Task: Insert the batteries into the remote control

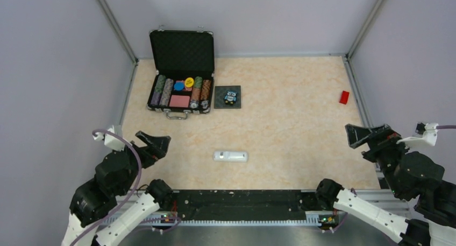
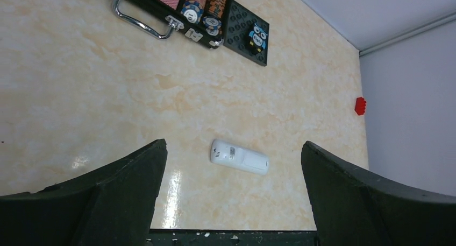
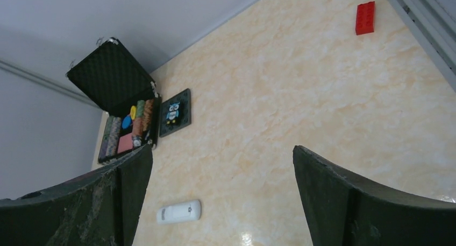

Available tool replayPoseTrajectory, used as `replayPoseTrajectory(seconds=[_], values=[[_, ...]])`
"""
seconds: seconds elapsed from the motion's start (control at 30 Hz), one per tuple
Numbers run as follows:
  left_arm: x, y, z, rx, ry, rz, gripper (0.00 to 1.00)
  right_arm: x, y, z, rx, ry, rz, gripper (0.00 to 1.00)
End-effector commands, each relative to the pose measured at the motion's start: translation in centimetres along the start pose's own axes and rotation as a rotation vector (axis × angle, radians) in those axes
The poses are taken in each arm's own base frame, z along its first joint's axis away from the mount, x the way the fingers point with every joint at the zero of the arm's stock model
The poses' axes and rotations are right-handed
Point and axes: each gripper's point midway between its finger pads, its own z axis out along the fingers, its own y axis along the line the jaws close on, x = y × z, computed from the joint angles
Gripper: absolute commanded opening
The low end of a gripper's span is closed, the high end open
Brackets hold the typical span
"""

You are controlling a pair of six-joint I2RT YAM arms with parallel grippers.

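Observation:
The white remote control (image 1: 230,156) lies flat on the table near the front middle, its back face with the closed cover up. It also shows in the left wrist view (image 2: 239,156) and in the right wrist view (image 3: 179,211). No batteries are in view. My left gripper (image 1: 156,142) is open and empty, held above the table to the left of the remote. My right gripper (image 1: 365,135) is open and empty, held above the table far to the right of it.
An open black case of poker chips (image 1: 180,74) stands at the back left. A dark square tile with an owl picture (image 1: 228,97) lies beside it. A small red block (image 1: 344,97) lies at the far right. A black rail (image 1: 242,203) runs along the near edge.

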Motion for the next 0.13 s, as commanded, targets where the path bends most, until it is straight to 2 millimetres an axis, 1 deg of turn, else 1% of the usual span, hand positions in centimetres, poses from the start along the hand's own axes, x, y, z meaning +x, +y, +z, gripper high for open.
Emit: replayPoseTrajectory(seconds=[0.0,0.1], values=[[-0.63,0.61,-0.51,-0.012,-0.033,-0.017,0.99,-1.10,-1.04,-0.62,0.025,-0.027,-0.027,0.99],[-0.90,0.57,-0.76,-0.011,-0.039,-0.023,0.99,-1.07,-0.91,-0.66,0.020,-0.021,-0.025,0.99]])
